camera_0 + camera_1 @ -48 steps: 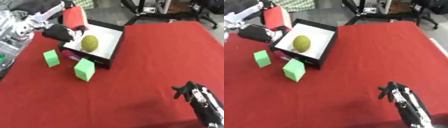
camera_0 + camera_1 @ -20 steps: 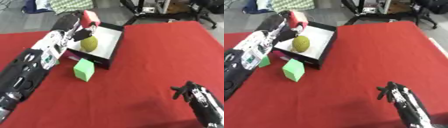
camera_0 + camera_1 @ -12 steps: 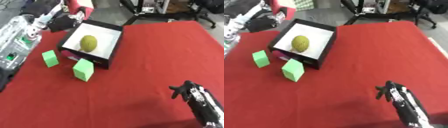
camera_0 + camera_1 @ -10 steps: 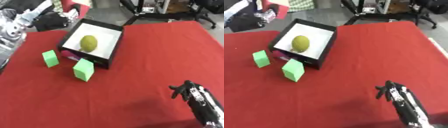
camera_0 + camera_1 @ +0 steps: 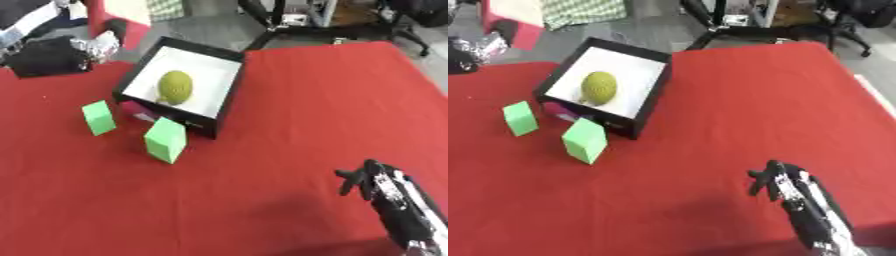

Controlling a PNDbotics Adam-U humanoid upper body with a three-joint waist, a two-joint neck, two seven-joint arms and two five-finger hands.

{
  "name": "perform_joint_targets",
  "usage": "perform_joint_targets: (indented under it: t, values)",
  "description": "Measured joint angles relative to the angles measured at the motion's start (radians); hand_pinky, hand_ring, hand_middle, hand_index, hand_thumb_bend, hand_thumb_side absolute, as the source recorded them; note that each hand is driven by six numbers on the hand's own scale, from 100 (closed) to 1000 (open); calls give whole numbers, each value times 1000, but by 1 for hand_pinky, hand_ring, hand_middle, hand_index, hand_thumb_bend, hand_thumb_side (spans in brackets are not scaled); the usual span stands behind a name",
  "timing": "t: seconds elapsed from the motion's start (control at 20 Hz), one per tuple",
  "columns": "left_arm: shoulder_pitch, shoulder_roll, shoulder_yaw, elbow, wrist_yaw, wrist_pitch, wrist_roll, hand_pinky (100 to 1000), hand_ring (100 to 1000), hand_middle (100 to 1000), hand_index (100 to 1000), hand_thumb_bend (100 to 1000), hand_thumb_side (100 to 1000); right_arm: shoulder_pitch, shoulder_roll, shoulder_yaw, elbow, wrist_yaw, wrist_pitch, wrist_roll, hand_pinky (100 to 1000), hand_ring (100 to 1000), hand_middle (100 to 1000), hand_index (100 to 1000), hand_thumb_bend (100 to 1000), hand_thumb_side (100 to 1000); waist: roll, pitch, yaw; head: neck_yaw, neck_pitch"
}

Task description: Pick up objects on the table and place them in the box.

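Red table (image 5: pixel 289 100) with black box (image 5: pixel 229 95) is being viewed from above.

A yellow-green ball (image 5: pixel 175 86) is resting inside the box; two green blocks (image 5: pixel 165 140) (image 5: pixel 99 117) are lying just beside it. A red object (image 5: pixel 108 20) is being gripped by the left hand (image 5: pixel 94 46) at upper left, beyond the box. The right hand (image 5: pixel 381 182) is resting lower right, fingers relaxed, well apart.

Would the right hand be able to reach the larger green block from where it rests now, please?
Probably yes: only bare red cloth lies between the right hand, low at the right, and the larger green block, which stands clear of the box.
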Motion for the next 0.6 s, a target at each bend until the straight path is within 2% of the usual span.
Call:
perform_joint_targets:
  t: [0.15, 0.25, 0.4, 0.6]
  values:
    - [-49, -27, -42, 9, -46, 80, -38, 787, 755, 845, 939, 100, 850, 1, 0, 1, 0, 0, 0, 1, 829, 445, 209, 468, 100, 677, 0, 0, -2, 0, 0]
    - [-97, -71, -84, 58, -91, 132, -61, 785, 754, 842, 937, 100, 845, 1, 0, 1, 0, 0, 1, 3, 829, 445, 209, 468, 100, 677, 0, 0, -7, 0, 0]
    - [-166, -164, -144, 211, -170, 176, -68, 777, 745, 830, 932, 100, 825, 0, 0, 2, 0, 0, 1, 6, 829, 445, 209, 468, 100, 673, 0, 0, -16, 0, 0]
    - [-227, -292, -183, 481, -263, 185, -13, 767, 734, 819, 927, 100, 793, -6, 0, 7, 0, -1, 2, 8, 829, 445, 208, 468, 100, 689, 0, 0, -23, 0, 0]
